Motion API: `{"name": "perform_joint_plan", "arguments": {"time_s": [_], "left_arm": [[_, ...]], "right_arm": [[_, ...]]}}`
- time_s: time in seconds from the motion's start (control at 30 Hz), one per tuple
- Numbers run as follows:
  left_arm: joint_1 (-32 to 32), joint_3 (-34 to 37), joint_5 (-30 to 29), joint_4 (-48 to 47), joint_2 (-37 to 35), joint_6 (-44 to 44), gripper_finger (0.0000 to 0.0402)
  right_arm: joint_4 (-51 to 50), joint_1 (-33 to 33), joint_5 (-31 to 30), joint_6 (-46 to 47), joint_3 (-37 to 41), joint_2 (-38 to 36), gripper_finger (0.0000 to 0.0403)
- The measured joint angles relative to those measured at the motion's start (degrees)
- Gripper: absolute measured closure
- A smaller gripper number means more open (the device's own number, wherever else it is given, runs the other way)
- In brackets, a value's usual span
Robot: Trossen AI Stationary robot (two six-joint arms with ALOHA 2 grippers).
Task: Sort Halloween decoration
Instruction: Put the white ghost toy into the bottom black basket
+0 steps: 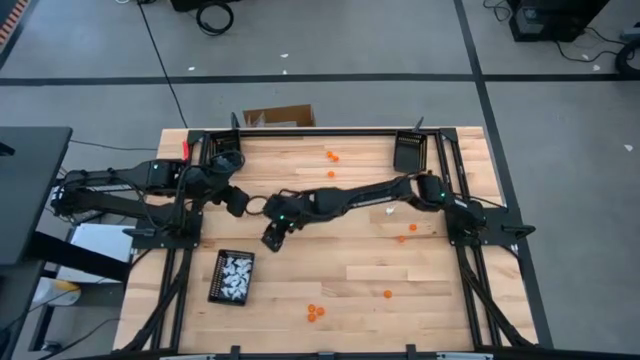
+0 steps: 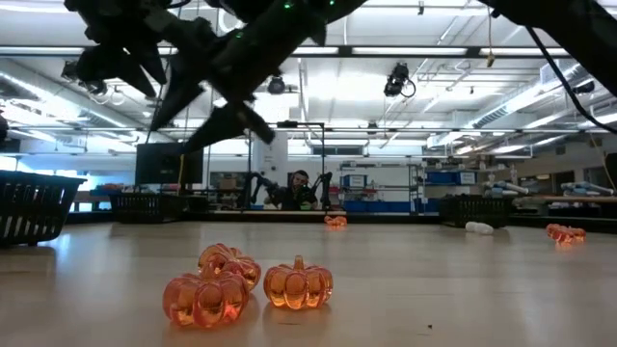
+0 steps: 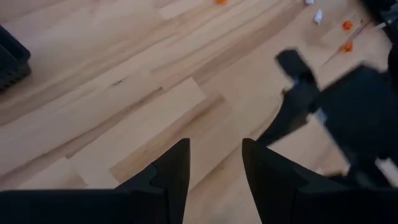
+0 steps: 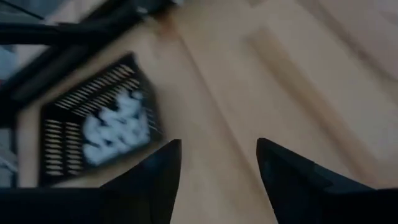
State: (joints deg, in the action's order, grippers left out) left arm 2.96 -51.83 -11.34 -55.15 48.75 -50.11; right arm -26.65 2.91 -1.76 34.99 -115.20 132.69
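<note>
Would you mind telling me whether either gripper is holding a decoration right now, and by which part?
Nothing is held. The right gripper is open and empty above bare wood near the tray of white trinkets; the left gripper is empty too.

We find the white trinkets (image 4: pixel 115 127) in the black tray (image 4: pixel 62 102) blurred beyond counting. The orange pumpkins (image 1: pixel 316 312) appear clear enough to count. The far tray (image 3: pixel 11 61) is cut off.

White trinkets (image 1: pixel 235 273) lie heaped in a black tray (image 1: pixel 218 290) at the table's front left. Three glossy orange pumpkins (image 2: pixel 248 284) sit upright, clustered and touching, near the front edge. Other orange pieces (image 1: pixel 331 156) lie scattered across the wood, some close together
</note>
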Motion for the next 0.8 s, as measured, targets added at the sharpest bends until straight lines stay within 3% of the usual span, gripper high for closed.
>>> {"name": "perform_joint_plan", "arguments": {"time_s": [0.2,0.53,0.7,0.8], "left_arm": [[0.0,0.0,-0.8,0.1,0.0,0.4,0.0246],[0.0,0.0,-3.9,1.0,0.0,0.4,0.0246],[0.0,0.1,-4.6,3.2,0.8,2.0,0.0246],[0.0,0.1,-4.6,4.5,1.9,3.2,0.0246]], "right_arm": [[-4.5,-3.1,-2.9,-1.6,11.4,-10.5,0.0188],[7.2,-7.5,-3.3,4.3,44.3,-34.9,0.0189],[7.2,-7.6,-3.1,4.0,51.1,-40.9,0.0189],[2.1,-7.4,-3.1,2.0,52.5,-42.6,0.0189]]}}
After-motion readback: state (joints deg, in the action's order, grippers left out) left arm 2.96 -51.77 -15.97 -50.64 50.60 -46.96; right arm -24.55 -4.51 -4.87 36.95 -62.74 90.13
